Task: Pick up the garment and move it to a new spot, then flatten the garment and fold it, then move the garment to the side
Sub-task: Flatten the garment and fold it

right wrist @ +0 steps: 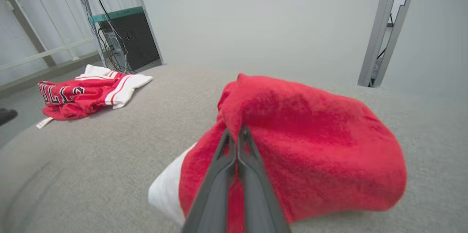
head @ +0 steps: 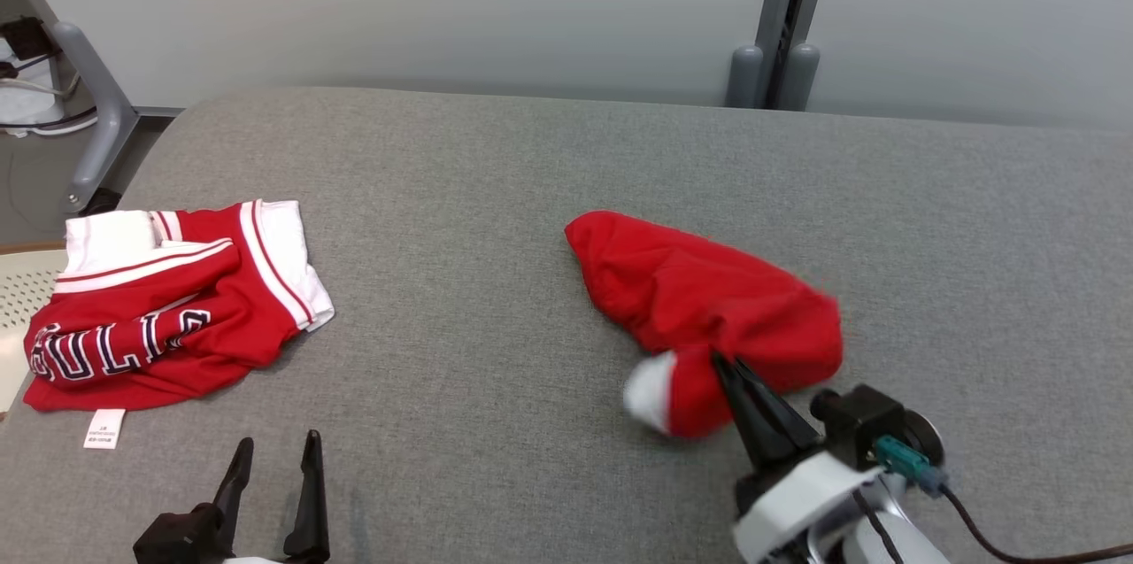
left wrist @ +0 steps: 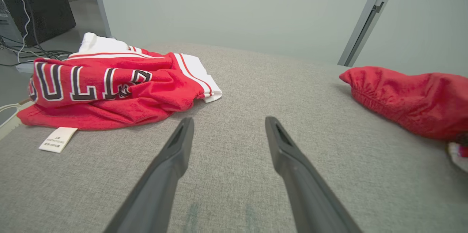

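One garment (head: 699,298) pinched in right end effector (head: 720,360).

Right claw (right wrist: 237,135): both dark fingers pressed together, tips pinching a fold of the red garment (right wrist: 310,145). Garment bunched into a rounded mound near the middle of the grey surface (right wrist: 109,160), with a white edge showing at its near left. Slightly blurred. Far left on the same surface lay a second red-and-white garment (right wrist: 87,92) with dark lettering, crumpled, well apart from the first; a small white label (right wrist: 44,123) at its near edge. Beyond it stood a dark cabinet (right wrist: 128,42) with cables. Grey post (right wrist: 387,24) at far right against a pale wall.
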{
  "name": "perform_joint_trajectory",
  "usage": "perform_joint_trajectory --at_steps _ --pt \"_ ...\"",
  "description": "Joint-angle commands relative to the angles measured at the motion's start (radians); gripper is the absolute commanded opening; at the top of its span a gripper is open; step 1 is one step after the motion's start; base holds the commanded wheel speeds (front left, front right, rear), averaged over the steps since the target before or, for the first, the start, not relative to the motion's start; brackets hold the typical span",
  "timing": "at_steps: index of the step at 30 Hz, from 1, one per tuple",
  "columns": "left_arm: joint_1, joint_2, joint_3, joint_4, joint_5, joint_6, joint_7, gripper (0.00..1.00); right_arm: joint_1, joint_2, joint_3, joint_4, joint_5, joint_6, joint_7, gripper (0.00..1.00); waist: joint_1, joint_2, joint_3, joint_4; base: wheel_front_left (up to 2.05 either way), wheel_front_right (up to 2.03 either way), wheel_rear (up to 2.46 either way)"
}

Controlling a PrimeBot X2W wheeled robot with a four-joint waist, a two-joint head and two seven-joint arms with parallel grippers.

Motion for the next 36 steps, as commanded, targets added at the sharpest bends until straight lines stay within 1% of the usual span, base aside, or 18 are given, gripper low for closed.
perform_joint_trajectory --at_steps 1,2,6,7,9,11,13,15,17,18,19,20,21,24,25,29,34,36 --pt "-0.002 0.004 -0.003 0.004 -0.006 0.004 -0.001 1.00 -0.029 -0.004 0.034 -0.042 0.052 0.000 0.000 0.00 0.0000 -0.0001 -0.005 0.005 0.00 0.00 0.00" --pt "0.000 0.004 -0.006 0.006 -0.011 0.005 -0.001 1.00 -0.050 -0.002 0.066 -0.075 0.070 0.000 0.000 0.00 0.0000 -0.0001 -0.007 0.006 0.00 0.00 0.00" --pt "0.002 0.004 -0.025 0.017 -0.017 0.006 -0.001 1.00 -0.162 -0.004 0.181 -0.221 0.209 0.000 0.000 0.00 0.0000 -0.0001 -0.013 0.009 0.00 0.00 0.00" --pt "0.000 0.004 -0.028 0.021 -0.022 0.008 -0.001 1.00 -0.192 -0.005 0.188 -0.254 0.249 0.000 0.000 0.00 0.0000 -0.0001 -0.014 0.010 0.00 0.00 0.00" --pt "-0.007 0.003 -0.044 0.022 -0.026 0.008 -0.001 1.00 -0.243 -0.008 0.164 -0.298 0.321 0.000 0.000 0.00 0.0000 -0.0001 -0.012 0.014 0.00 0.00 0.00" --pt "-0.016 0.004 -0.058 0.024 -0.029 0.009 -0.001 1.00 -0.275 -0.007 0.122 -0.292 0.356 0.000 0.000 0.00 0.0000 -0.0001 -0.006 0.023 0.00 0.00 0.00" --pt "-0.027 0.004 -0.070 0.023 -0.034 0.010 -0.001 1.00 -0.289 -0.006 0.072 -0.252 0.362 0.000 0.000 0.00 0.0000 -0.0001 0.002 0.031 0.00 0.00 0.00" --pt "-0.031 0.004 -0.078 0.020 -0.036 0.009 -0.001 1.00 -0.271 -0.006 0.024 -0.182 0.343 0.000 0.000 0.00 0.0000 -0.0001 0.014 0.038 0.00 0.00 0.00" --pt "-0.032 0.004 -0.083 0.018 -0.038 0.010 -0.001 1.00 -0.247 -0.006 -0.016 -0.086 0.297 0.000 0.000 0.00 0.0000 -0.0001 0.029 0.041 0.00 0.00 0.00" --pt "-0.034 0.004 -0.084 0.020 -0.039 0.009 -0.001 1.00 -0.235 -0.006 -0.045 -0.039 0.275 0.000 0.000 0.12 0.0000 -0.0001 0.038 0.042 0.00 0.00 0.00" --pt "-0.037 0.004 -0.088 0.022 -0.038 0.006 -0.001 1.00 -0.224 -0.010 -0.072 0.012 0.241 0.000 0.000 0.31 0.0000 -0.0001 0.045 0.041 0.00 0.00 0.00" --pt "-0.041 0.004 -0.088 0.023 -0.037 0.005 -0.001 1.00 -0.211 -0.014 -0.104 0.053 0.215 0.000 0.000 0.58 0.0000 -0.0001 0.053 0.040 0.00 0.00 0.00" --pt "-0.045 0.004 -0.090 0.024 -0.037 0.004 -0.001 1.00 -0.197 -0.015 -0.148 0.092 0.197 0.000 0.000 1.00 0.0000 -0.0001 0.059 0.039 0.00 0.00 0.00" --pt "-0.050 0.004 -0.088 0.026 -0.034 0.003 -0.001 1.00 -0.160 -0.019 -0.256 0.158 0.136 0.000 0.000 1.00 0.0000 -0.0001 0.072 0.029 0.00 0.00 0.00" --pt "-0.050 0.004 -0.088 0.026 -0.034 0.003 -0.001 1.00 -0.160 -0.019 -0.256 0.158 0.136 0.000 0.000 1.00 0.0000 -0.0001 0.072 0.029 0.00 0.00 0.00" --pt "-0.062 0.004 -0.086 0.029 -0.027 0.001 -0.001 1.00 -0.130 -0.015 -0.341 0.160 0.071 0.000 0.000 1.00 0.0000 -0.0001 0.077 0.008 0.00 0.00 0.00" --pt "-0.075 0.004 -0.091 0.031 -0.028 -0.002 -0.001 1.00 -0.116 -0.005 -0.364 0.128 0.042 0.000 0.000 1.00 0.0000 -0.0001 0.071 -0.013 0.00 0.00 0.00" --pt "-0.083 0.004 -0.098 0.031 -0.031 0.001 -0.001 1.00 -0.116 -0.002 -0.320 0.094 0.029 0.000 0.000 1.00 0.0000 -0.0001 0.063 -0.016 0.00 0.00 0.00"
